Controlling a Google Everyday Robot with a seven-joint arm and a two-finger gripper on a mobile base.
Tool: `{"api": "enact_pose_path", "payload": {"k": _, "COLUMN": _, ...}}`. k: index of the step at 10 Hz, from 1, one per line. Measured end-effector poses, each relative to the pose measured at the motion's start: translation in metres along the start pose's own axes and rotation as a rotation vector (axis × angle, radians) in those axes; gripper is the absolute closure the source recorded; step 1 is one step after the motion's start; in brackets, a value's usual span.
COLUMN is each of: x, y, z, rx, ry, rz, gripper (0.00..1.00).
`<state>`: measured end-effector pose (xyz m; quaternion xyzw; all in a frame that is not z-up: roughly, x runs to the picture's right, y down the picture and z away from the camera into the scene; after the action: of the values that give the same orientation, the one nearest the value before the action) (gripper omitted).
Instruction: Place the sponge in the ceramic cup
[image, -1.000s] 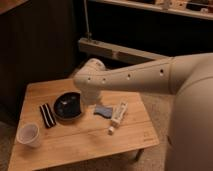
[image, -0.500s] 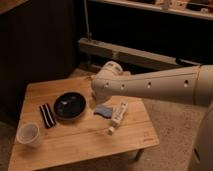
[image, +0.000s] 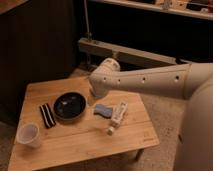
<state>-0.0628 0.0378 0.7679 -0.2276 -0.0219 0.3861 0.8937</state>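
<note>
The blue sponge (image: 103, 110) lies flat on the wooden table (image: 75, 145), just right of the dark bowl. The white ceramic cup (image: 28, 135) stands upright near the table's front left corner, far from the sponge. My pale arm reaches in from the right. Its gripper (image: 93, 98) hangs low under the rounded wrist, between the bowl and the sponge, a little above and left of the sponge. The wrist hides most of the gripper. Nothing shows in its hold.
A wide dark bowl (image: 69, 106) sits mid-table. A black-and-white striped block (image: 47, 115) lies left of it. A white tube (image: 117, 117) lies right of the sponge. A dark cabinet and a metal rail stand behind the table.
The arm's wrist has swung right from over the bowl to above the gap between bowl and sponge, uncovering the bowl. The objects on the table have stayed put.
</note>
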Motion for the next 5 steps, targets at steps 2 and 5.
{"api": "enact_pose_path", "payload": {"k": 2, "x": 0.001, "y": -0.005, "z": 0.018, "rx": -0.043, "ry": -0.003, "rz": -0.072, "gripper": 0.35}}
{"api": "enact_pose_path", "payload": {"k": 5, "x": 0.017, "y": -0.004, "z": 0.041, "rx": -0.078, "ry": 0.036, "rz": -0.124, "gripper": 0.35}}
